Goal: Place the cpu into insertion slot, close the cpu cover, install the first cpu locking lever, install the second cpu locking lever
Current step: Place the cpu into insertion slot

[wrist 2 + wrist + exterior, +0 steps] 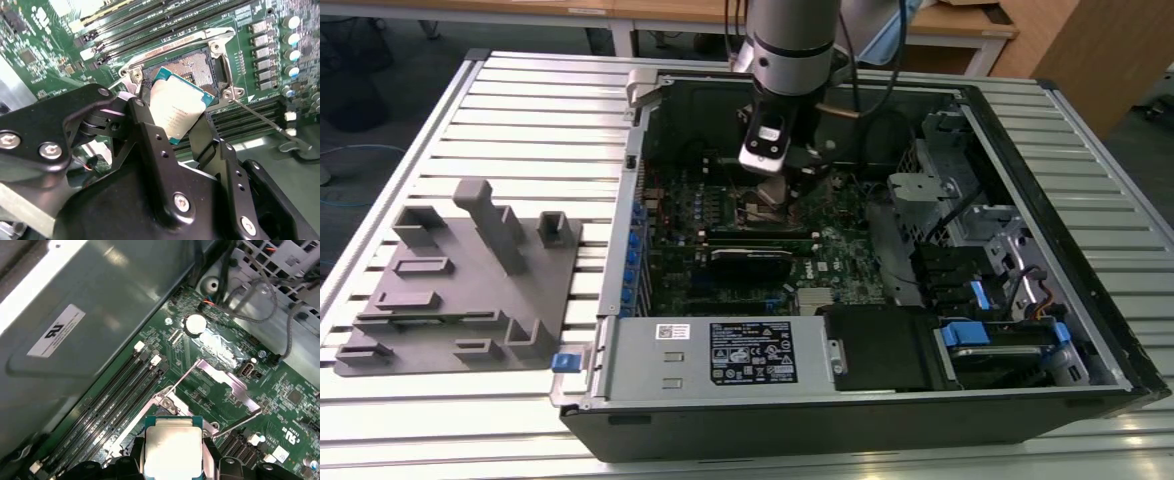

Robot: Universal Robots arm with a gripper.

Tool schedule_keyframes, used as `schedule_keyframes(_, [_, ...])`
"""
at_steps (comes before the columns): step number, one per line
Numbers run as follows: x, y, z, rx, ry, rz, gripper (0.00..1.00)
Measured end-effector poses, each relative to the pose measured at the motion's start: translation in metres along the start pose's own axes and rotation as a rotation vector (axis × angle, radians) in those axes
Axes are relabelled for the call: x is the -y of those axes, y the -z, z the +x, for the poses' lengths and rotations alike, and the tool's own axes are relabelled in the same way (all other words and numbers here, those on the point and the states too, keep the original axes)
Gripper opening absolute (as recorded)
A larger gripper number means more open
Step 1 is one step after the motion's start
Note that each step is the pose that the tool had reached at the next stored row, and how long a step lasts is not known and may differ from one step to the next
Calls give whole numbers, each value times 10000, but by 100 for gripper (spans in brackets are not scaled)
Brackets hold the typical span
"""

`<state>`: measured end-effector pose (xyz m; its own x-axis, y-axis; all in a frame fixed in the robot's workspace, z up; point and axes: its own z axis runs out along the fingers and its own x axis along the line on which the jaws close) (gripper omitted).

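From my console, the pincer (pixel 172 115) was pinching the cpu (pixel 181 100) by two opposite edges. The chip hung just above the insertion slot (pixel 195 65), looking askew to it; I could not tell whether they touched. The cpu cover (pixel 223 378) stood swung open, and a thin lever rod (pixel 260 118) lay beside the socket. To seat the chip well, I judged it needed levelling and its corners squaring to the slot, without pressing, down inside the computer case (pixel 1067 390) on the table (pixel 520 110).
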<state>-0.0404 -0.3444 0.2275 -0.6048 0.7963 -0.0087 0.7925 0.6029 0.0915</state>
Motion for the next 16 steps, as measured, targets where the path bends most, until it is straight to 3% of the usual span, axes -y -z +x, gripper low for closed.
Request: schedule_keyframes(16, [2, -16, 0, 267, -2891, 28, 54])
